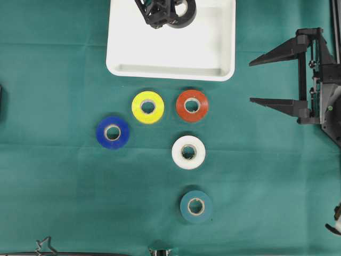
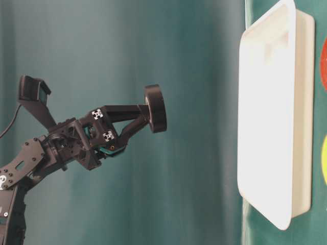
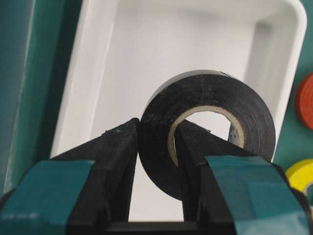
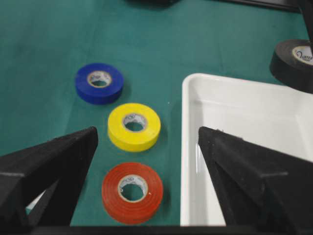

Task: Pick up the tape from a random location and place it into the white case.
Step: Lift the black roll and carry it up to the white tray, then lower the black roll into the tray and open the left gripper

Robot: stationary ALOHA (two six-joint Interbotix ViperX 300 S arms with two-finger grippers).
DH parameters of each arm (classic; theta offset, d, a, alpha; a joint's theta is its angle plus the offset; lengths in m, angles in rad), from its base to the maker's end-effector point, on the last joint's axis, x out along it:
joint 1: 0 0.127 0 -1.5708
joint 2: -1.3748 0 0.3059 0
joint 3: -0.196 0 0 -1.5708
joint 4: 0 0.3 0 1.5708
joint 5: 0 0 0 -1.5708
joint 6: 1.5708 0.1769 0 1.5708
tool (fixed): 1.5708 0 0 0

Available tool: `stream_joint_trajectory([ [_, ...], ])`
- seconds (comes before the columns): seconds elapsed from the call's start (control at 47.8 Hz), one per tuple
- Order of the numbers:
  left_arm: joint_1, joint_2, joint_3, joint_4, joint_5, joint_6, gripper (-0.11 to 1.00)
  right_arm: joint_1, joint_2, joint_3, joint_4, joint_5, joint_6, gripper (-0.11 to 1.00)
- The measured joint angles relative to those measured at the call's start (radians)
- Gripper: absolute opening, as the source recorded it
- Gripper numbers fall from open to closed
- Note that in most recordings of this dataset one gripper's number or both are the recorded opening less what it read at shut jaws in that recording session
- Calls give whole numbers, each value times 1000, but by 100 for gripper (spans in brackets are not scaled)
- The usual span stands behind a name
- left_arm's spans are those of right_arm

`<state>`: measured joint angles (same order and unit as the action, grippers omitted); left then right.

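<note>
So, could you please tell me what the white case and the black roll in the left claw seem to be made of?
The white case looks like smooth, moulded plastic: glossy highlights, rounded corners, a one-piece raised rim. The black tape looks like matte vinyl wound on a pale core, probably cardboard; faint layer lines show on its face. The left claw pinches its wall.

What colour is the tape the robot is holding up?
Black tape, with a pale inner core. The left wrist view shows it best.
</note>
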<state>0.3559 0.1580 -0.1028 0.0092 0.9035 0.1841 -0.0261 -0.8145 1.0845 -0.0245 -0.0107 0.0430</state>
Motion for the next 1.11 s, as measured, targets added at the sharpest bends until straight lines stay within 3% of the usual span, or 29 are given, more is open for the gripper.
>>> stream_joint_trajectory([
  [1.108, 3, -2, 5, 0, 11, -2, 19, -2, 8, 0, 0, 8, 0, 93],
])
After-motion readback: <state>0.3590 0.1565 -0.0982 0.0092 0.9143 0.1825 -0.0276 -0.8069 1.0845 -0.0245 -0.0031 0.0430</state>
